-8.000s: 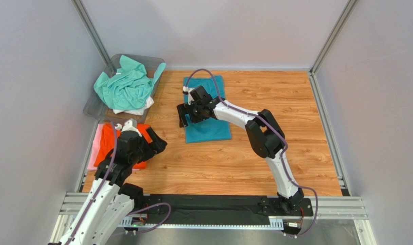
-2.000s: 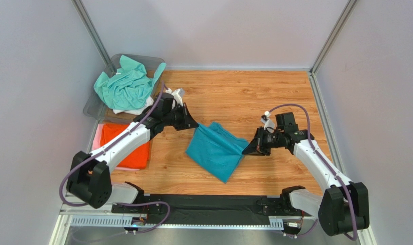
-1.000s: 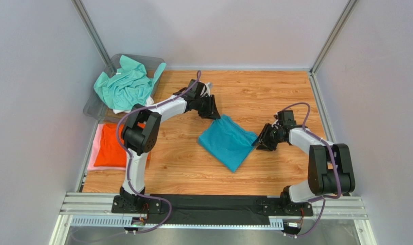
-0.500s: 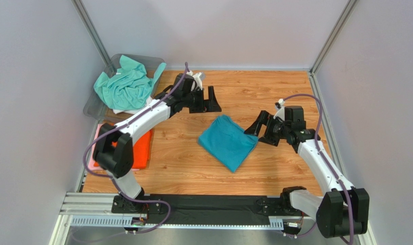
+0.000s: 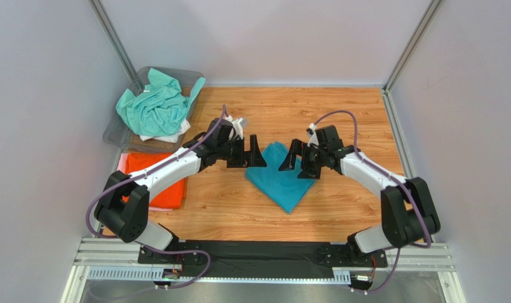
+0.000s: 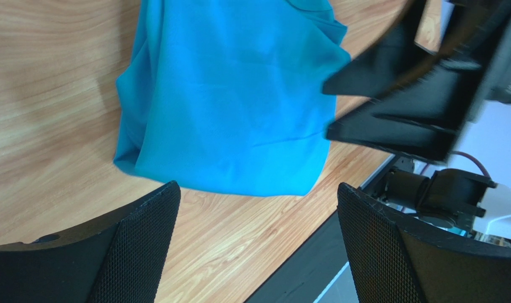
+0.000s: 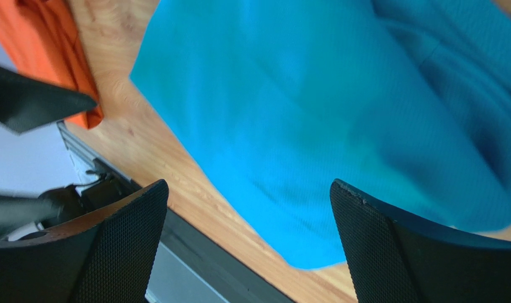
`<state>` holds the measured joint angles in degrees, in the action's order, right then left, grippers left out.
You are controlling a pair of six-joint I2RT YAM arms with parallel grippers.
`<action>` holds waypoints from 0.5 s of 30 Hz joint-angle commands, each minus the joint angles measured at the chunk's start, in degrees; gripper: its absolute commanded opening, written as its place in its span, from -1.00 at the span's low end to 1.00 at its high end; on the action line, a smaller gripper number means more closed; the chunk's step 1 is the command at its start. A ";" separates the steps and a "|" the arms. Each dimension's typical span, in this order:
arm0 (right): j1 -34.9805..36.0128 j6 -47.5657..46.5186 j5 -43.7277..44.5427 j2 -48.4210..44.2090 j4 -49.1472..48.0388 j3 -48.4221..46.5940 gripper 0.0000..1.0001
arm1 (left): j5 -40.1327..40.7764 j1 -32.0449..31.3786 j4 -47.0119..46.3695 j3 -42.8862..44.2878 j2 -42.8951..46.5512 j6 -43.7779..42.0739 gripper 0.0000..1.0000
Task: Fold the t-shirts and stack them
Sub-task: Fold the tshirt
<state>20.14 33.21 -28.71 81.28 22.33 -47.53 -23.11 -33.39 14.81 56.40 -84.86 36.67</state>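
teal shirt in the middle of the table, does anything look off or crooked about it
Yes. The folded teal t-shirt lies diagonal to the edges of the table, a corner pointing toward the near edge, and one edge is bunched rather than flat. It also sits apart from the folded orange t-shirt at the left.

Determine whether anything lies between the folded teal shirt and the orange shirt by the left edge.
Nothing lies on the wood between the teal shirt and the orange shirt. Only the left arm itself reaches across above that stretch.
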 commanded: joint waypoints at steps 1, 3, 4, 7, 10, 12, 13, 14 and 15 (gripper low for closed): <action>0.43 0.45 4.35 4.76 -4.57 -4.94 1.00 | -3.51 -0.28 -5.66 1.25 -1.71 1.04 0.99; 0.43 0.36 7.87 7.92 -4.31 -6.78 1.00 | -4.39 -0.36 -5.67 2.22 -3.29 1.04 0.99; 0.34 0.36 9.01 8.54 -4.31 -7.14 1.00 | -5.01 -0.45 -5.93 2.48 -4.60 0.95 1.00; -0.10 -0.16 13.58 10.65 -3.96 -8.46 1.00 | -5.45 -0.71 -6.80 3.01 -7.33 0.60 0.99; -1.59 -0.52 13.33 13.81 -3.52 -9.16 1.00 | -5.62 -0.72 -6.11 4.06 -10.84 -0.27 0.99; -2.38 -0.95 13.24 16.19 -3.43 -9.07 1.00 | -5.98 -0.72 -5.84 4.59 -13.30 -0.72 0.99; -2.74 -0.96 13.33 16.89 -3.43 -8.90 1.00 | -5.80 -0.72 -6.10 4.51 -13.92 -0.80 0.99; -3.00 -1.04 13.24 18.12 -3.34 -8.81 1.00 | -5.54 -0.72 -6.11 4.51 -14.63 -1.07 0.99; -3.26 -1.22 13.33 18.83 -3.52 -8.90 1.00 | -5.02 -0.72 -5.76 4.59 -16.02 -1.24 0.99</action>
<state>17.76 33.36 -18.65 97.25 19.97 -55.59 -27.55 -33.78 10.31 58.85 -98.83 36.93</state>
